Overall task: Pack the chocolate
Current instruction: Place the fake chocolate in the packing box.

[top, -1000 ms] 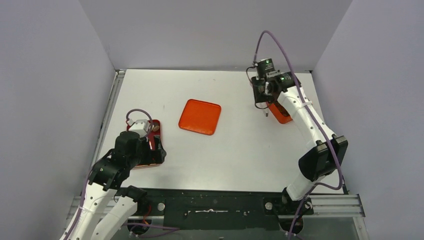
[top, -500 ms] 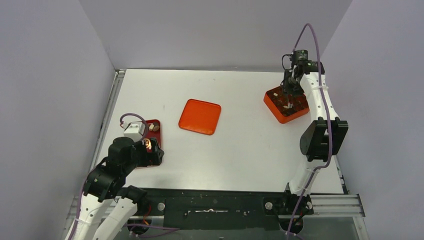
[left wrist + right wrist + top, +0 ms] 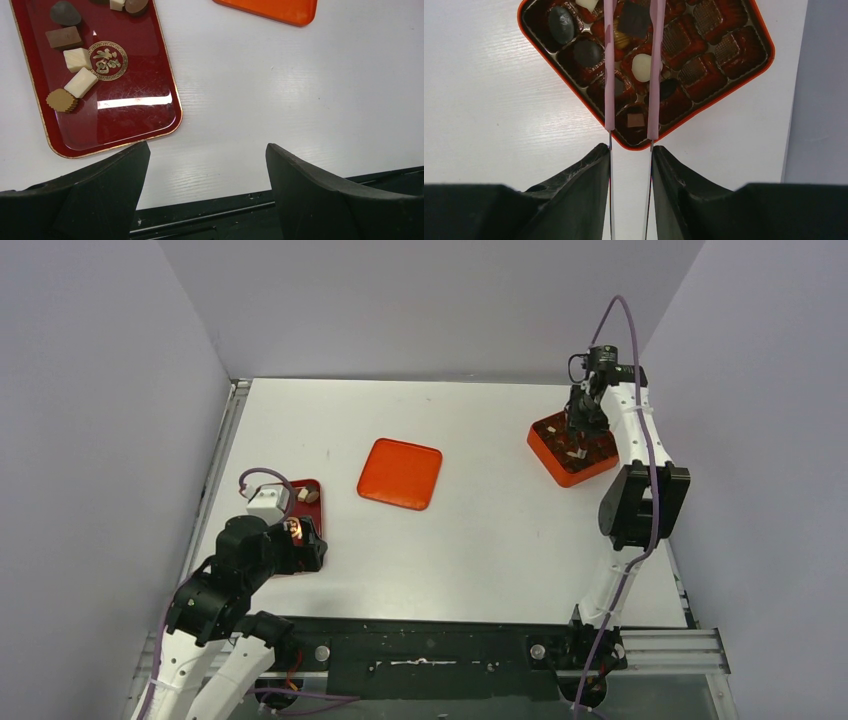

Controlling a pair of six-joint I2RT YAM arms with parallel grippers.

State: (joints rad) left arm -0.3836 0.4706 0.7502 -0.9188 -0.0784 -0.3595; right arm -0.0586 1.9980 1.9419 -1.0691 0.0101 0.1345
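**Left arm.** The left end effector (image 3: 207, 165) is released: its two fingers stand wide apart with nothing between them. It hangs over the bare white bench (image 3: 300, 100), just off the near right corner of the red tray (image 3: 130, 120).

**Right arm.** The right end effector (image 3: 630, 152) is clenched on the pink tongs (image 3: 609, 75). Both tong arms pass between its fingers and run forward, side by side, over the orange box (image 3: 730, 47). The tong tips leave the upper edge of the wrist view, so it cannot be told whether they hold a piece.

**Chocolate.** The chocolate (image 3: 80, 82) is in two places.
- On the red tray, at the left of the bench, a loose group lies toward the far end. It consists of two cream blocks, a brown block, a dark rounded piece, a tan ridged piece and a few more cut off by the frame edge.
- In the orange box, at the far right of the bench, several moulded compartments each hold one piece. These include dark ovals, a dark square, a small brown square and a cream oval that lies between the tong arms. The compartments on the right side of the box show only their ribbed floors.

**Other items.** The orange lid (image 3: 400, 473) lies flat on the bench between tray and box, well apart from both.
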